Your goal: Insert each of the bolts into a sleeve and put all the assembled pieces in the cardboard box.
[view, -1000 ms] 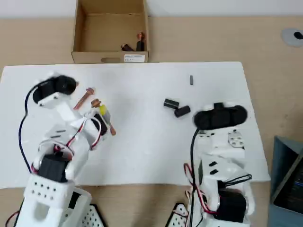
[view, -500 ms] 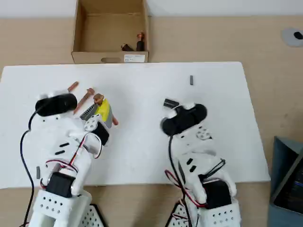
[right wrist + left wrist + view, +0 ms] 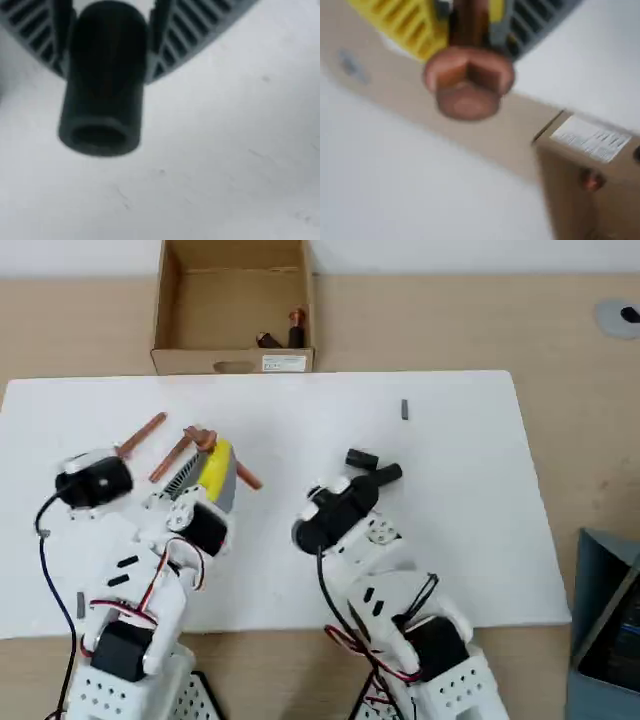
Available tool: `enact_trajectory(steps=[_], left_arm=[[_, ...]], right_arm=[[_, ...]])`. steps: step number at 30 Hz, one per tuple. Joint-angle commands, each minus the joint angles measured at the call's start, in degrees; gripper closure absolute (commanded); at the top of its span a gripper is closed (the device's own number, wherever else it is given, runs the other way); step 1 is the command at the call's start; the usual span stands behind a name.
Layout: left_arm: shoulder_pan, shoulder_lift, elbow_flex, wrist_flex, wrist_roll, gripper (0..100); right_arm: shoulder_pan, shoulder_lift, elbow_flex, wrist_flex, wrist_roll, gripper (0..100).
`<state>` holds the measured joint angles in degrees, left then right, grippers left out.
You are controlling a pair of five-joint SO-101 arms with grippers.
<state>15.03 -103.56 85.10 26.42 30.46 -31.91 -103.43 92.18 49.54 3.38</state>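
My left gripper (image 3: 208, 466), yellow and grey, is shut on a copper bolt (image 3: 228, 462) over the left half of the white mat. In the left wrist view the bolt's hex head (image 3: 468, 82) sticks out past that left gripper (image 3: 468, 20). Two more bolts (image 3: 140, 435) (image 3: 172, 458) lie on the mat just beside it. My right gripper (image 3: 378, 478) is shut on a black sleeve (image 3: 387, 474) near the mat's middle; that sleeve (image 3: 102, 85) sits between the grey fingers of the right gripper (image 3: 107, 30), open end outward. Two more sleeves lie on the mat, apart from it.
The cardboard box (image 3: 180, 310) stands behind the mat at the back left, with assembled pieces (image 3: 285, 335) in its near right corner. A small grey piece (image 3: 404, 410) lies on the mat's back right. A blue-grey bin (image 3: 605, 620) stands at the right edge.
The right arm swung left past the two sleeves, with a third one between its fingers. The left gripper, bolt in it, shifted toward the back of the mat and turned.
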Motion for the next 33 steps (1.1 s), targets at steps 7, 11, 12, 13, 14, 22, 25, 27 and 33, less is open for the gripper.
enact_trajectory(steps=[7, 11, 12, 13, 14, 22, 25, 27, 33], left_arm=[[1.67, -0.84, -7.03, -1.05, 5.98, 100], [5.54, -0.84, -7.3, 1.85, 6.07, 100], [6.42, -0.84, -7.3, 2.55, 6.07, 100], [6.77, -0.84, -7.21, 3.25, 5.98, 100], [6.95, -0.84, -7.12, 3.96, 5.98, 100], [6.86, -0.84, -6.86, 5.01, 5.71, 100], [6.86, -0.84, -5.8, 4.66, 5.71, 100], [6.86, -0.84, -5.1, 4.66, 5.71, 100], [6.77, -0.84, -3.08, 2.9, 5.63, 100]], right_arm=[[-5.14, -6.81, 0.57, -5.27, 0.09, 98.9], [-7.16, -6.81, -0.04, -6.42, 1.58, 98.9], [-7.16, -6.81, -0.13, -7.74, 2.2, 98.9], [-7.08, -6.81, -0.13, -8.88, 3.16, 98.9], [-7.08, -6.81, -0.04, -9.67, 4.13, 98.9], [-7.25, -6.81, -1.36, -10.37, 5.98, 98.9], [-7.25, -6.81, -1.89, -10.2, 5.98, 98.9], [-7.25, -6.81, -2.15, -10.2, 6.07, 98.9], [-7.34, -6.81, -2.33, -10.37, 8.44, 98.9]])
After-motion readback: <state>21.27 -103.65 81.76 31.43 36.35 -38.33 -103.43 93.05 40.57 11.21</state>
